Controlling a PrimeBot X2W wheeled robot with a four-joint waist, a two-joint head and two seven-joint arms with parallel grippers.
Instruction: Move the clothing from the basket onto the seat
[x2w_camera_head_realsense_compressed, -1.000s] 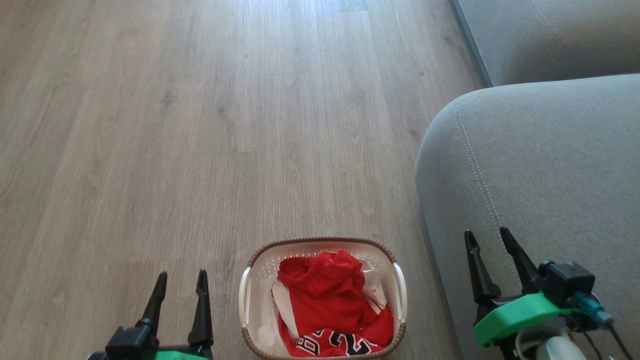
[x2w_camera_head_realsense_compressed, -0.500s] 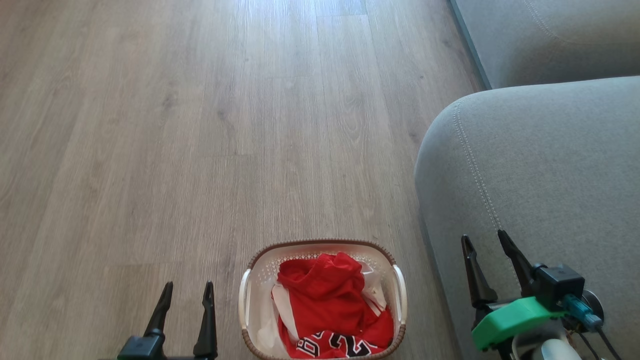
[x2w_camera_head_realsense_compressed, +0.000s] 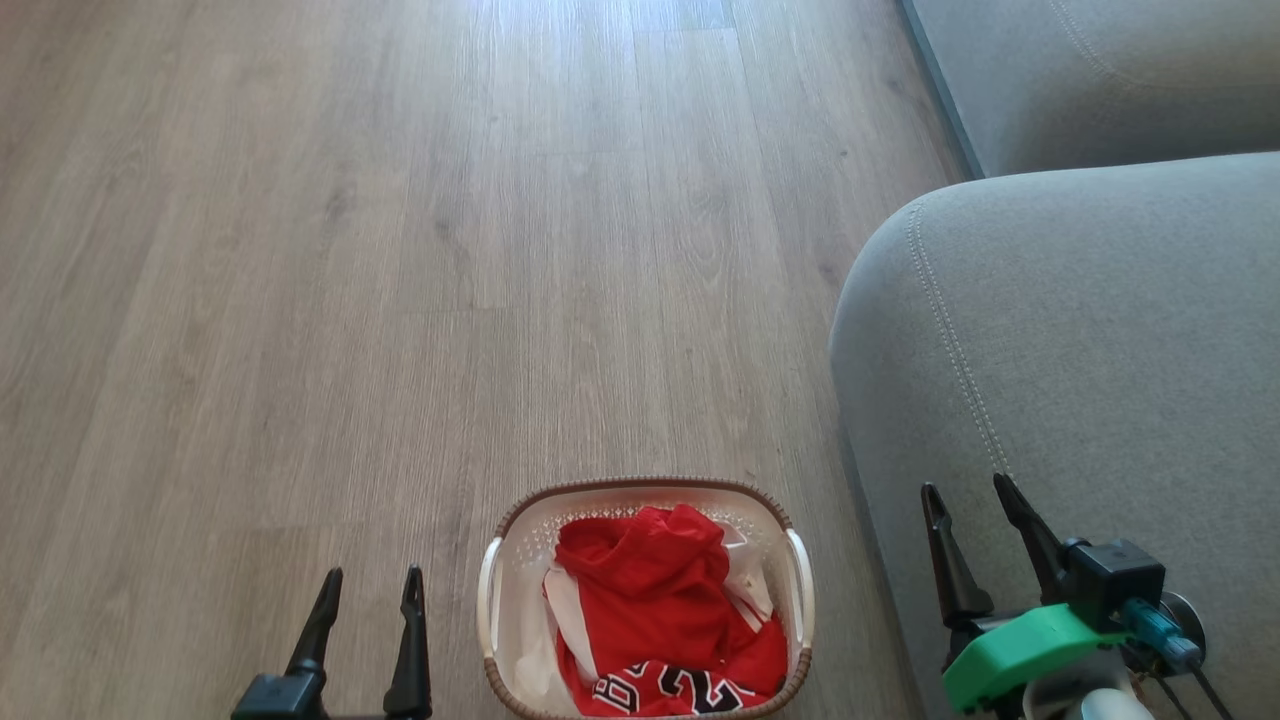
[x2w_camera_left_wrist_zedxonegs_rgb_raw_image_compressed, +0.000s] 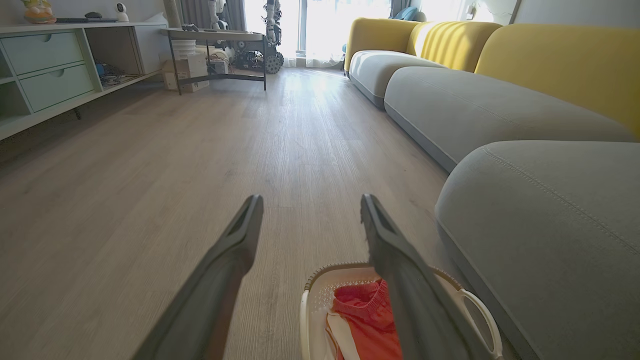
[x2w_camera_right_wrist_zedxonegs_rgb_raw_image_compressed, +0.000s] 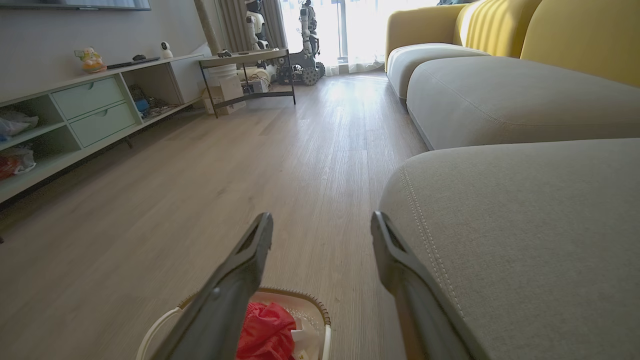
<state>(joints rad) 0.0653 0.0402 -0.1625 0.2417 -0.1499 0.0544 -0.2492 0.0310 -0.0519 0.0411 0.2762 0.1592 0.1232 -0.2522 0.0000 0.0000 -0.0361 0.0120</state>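
Left gripper (x2w_camera_head_realsense_compressed: 372, 572): both dark fingers stand spread apart, nothing between them. I see it at 7 o'clock in the head view, tips pointing to 12, hovering over bare wood-look floor (x2w_camera_head_realsense_compressed: 400, 300). In the left wrist view the gap between the fingers frames floorboards and, at the bottom, part of the basket and the red clothing; the right-hand finger crosses in front of the basket.

Right gripper (x2w_camera_head_realsense_compressed: 965, 483): fingers likewise spread wide, holding nothing. It sits at 4 o'clock in the head view, tips leaning toward 11, over the near left edge of the seat (x2w_camera_head_realsense_compressed: 1100, 330). A green bracket (x2w_camera_head_realsense_compressed: 1010, 650) and a black camera block (x2w_camera_head_realsense_compressed: 1115, 590) sit behind the fingers.

Basket (x2w_camera_head_realsense_compressed: 640, 483): at 6 o'clock in the head view, on the floor between the two grippers, apart from both. Cream perforated walls, brown woven-look rim, white side handles. It stands just beside the seat's front face; I cannot tell if they touch.

Clothing (x2w_camera_head_realsense_compressed: 650, 590): red with white trim, bunched inside the basket; black white-edged numerals show at its 6 o'clock edge. None of it is on the seat.

Seat: grey cushion, double stitch line, filling 3 o'clock. A second grey cushion (x2w_camera_head_realsense_compressed: 1100, 70) lies at 1 o'clock. Yellow backrests (x2w_camera_left_wrist_zedxonegs_rgb_raw_image_compressed: 565, 60) run behind them. A pale green drawer unit (x2w_camera_right_wrist_zedxonegs_rgb_raw_image_compressed: 95, 105) lines the wall at 9 o'clock in the right wrist view.
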